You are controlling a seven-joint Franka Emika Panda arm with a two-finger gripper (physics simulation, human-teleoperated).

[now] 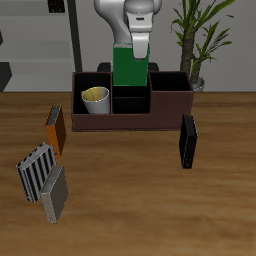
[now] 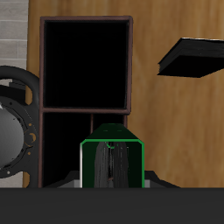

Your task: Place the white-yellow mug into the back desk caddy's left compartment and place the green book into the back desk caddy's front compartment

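Note:
The green book hangs upright in my gripper, which is shut on its upper end. Its lower end is at rim level over the split middle section of the back desk caddy. I cannot tell which of the two small cells it is over. The front compartment shows dark, just nearer than the book. The white-yellow mug stands upright inside the caddy's full-depth end cell. In the wrist view the green book is seen end-on, beside a dark cell of the caddy.
An orange book stands near the caddy's mug end. A black book stands upright before the caddy's other end. A striped grey item and a grey book lie nearer the table's front edge. A potted plant stands behind.

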